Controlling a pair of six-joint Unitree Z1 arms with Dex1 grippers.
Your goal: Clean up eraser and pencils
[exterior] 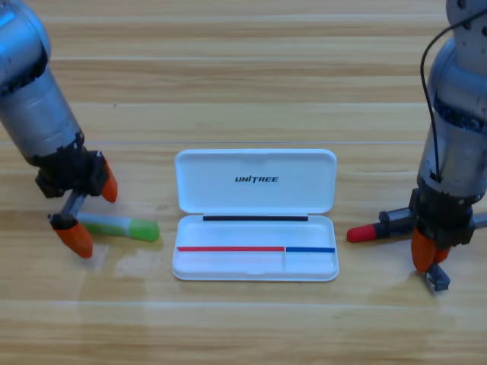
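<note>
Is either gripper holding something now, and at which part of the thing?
The left gripper is open around the whitish end of the green pencil, not closed on it. For the right gripper, beside the red-capped pencil, it cannot be told.

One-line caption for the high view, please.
Left gripper open around green pencil; right gripper at red pencil; case open.

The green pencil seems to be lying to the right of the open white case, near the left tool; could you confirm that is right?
Not quite: the high view shows the green pencil lying to the left of the open white case, near the left tool.
</note>
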